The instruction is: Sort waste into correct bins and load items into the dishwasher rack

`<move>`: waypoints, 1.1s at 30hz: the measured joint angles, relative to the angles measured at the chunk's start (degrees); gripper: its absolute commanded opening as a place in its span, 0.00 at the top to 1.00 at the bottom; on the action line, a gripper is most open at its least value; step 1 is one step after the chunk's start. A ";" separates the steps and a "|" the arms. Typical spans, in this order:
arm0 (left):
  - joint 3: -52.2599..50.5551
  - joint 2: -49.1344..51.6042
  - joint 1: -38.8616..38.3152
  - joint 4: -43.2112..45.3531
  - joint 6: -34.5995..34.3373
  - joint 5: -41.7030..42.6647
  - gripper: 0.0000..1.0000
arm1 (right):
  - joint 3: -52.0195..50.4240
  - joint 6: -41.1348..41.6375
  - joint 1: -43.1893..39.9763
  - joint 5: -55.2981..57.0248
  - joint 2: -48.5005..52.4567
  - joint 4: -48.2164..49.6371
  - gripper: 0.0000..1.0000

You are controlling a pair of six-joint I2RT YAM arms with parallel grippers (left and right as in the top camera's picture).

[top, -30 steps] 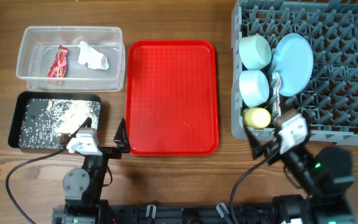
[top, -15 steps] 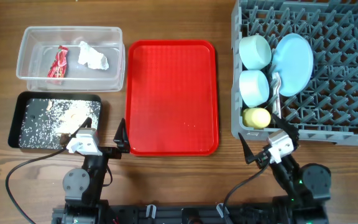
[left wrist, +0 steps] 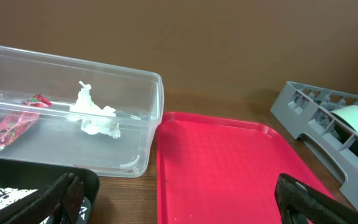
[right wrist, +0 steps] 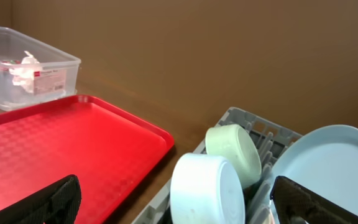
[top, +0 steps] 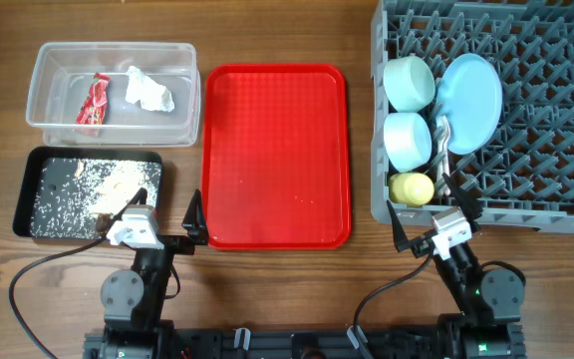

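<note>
Just beyond the right gripper (top: 431,221) sits the dishwasher rack (top: 566,150)

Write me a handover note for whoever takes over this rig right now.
Left gripper: open, empty, beside the black tray.
Right gripper: open, empty, at the dishwasher rack front edge.
Red wrapper and napkin lie in the clear tub; food scraps in the black tray.
Plate, green bowl, blue bowl, yellow cup and white cutlery are in the rack.
Done: sorting and loading look complete.
Left: probably nothing; the red tray shows only tiny specks.
</note>
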 measured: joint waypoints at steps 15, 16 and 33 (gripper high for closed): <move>0.00 0.00 0.00 0.00 0.00 0.00 0.00 | -0.13 0.00 -0.83 0.00 0.00 0.00 0.00; 0.00 0.00 0.00 0.00 0.00 0.00 0.00 | -0.15 0.00 -0.83 0.00 0.00 0.00 0.00; 0.00 0.00 0.00 0.00 0.00 0.00 0.00 | -0.13 0.00 -0.83 0.00 0.00 0.02 0.00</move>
